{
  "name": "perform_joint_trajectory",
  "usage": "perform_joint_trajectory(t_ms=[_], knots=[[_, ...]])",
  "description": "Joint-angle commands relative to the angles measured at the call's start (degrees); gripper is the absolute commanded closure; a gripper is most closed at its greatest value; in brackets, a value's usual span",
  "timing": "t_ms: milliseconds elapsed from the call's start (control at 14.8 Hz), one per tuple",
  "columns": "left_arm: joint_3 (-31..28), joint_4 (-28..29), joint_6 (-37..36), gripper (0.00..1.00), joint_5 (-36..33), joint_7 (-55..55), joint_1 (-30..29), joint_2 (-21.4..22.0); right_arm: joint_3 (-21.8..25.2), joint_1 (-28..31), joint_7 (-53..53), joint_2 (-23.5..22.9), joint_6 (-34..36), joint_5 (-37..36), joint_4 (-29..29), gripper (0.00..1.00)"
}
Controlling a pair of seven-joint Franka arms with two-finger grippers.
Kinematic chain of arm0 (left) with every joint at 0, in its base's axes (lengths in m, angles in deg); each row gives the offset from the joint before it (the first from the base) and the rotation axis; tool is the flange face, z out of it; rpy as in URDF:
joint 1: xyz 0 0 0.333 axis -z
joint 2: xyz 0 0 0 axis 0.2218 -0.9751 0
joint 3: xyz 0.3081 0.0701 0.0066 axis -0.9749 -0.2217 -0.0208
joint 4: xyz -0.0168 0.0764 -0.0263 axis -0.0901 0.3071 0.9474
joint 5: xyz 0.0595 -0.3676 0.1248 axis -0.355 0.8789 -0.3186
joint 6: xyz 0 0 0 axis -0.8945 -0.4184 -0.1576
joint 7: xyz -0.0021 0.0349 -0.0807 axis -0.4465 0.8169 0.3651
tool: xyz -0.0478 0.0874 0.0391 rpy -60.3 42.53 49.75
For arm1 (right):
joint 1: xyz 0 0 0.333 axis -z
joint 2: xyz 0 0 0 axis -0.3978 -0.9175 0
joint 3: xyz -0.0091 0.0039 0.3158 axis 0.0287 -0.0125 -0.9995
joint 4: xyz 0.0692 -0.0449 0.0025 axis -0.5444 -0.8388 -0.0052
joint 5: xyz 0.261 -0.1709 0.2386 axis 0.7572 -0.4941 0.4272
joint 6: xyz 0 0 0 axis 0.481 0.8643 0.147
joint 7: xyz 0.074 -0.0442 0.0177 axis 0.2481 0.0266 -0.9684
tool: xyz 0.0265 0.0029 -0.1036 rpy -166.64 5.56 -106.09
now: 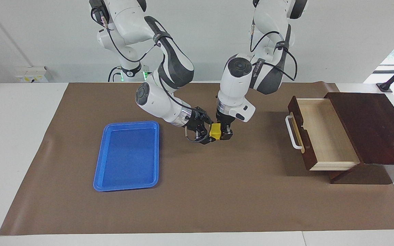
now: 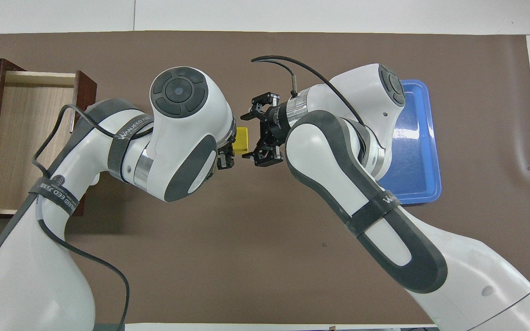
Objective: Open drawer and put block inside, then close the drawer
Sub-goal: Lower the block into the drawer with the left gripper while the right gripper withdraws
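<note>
Yellow cube block (image 1: 215, 131) mid-desk, pinched by left gripper (image 1: 223, 134); right gripper (image 1: 206, 137) touching, grip unclear; dark wooden drawer (image 1: 323, 133) open.

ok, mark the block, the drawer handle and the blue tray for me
block (image 1: 215, 131): facing view, on its yellow face showing between the two grippers.
drawer handle (image 1: 293, 132): facing view, on the middle of the white bar.
blue tray (image 1: 127, 155): facing view, on its bare floor.

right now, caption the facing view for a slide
Left gripper and right gripper meet at the block; drawer open.
</note>
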Motion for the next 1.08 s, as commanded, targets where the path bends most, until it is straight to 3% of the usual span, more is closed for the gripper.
perform_joint_trajectory(t_ms=[0,271,542,880,1016], knots=[[-0.4,-0.4,-5.6,1.00,-0.5,6.1,-3.6,3.3,-0.3,0.7,0.4,0.1,0.4,1.3,0.4,0.00],[-0.5,-1.2,-13.3,1.00,-0.1,20.7,-13.3,7.3,0.0,1.7,-0.6,0.7,1.7,0.0,0.5,0.00],[-0.5,-1.2,-15.7,1.00,0.2,36.4,-26.8,10.5,0.0,7.2,-9.0,3.6,9.1,-8.8,0.9,0.00],[-0.6,3.2,-11.6,1.00,0.2,47.7,-39.2,11.4,0.0,14.7,-36.9,8.9,23.5,-23.0,0.9,0.00],[-0.6,11.0,-4.1,1.00,0.2,47.7,-39.9,13.1,0.0,16.2,-49.2,10.8,27.2,-28.7,0.9,0.00]])
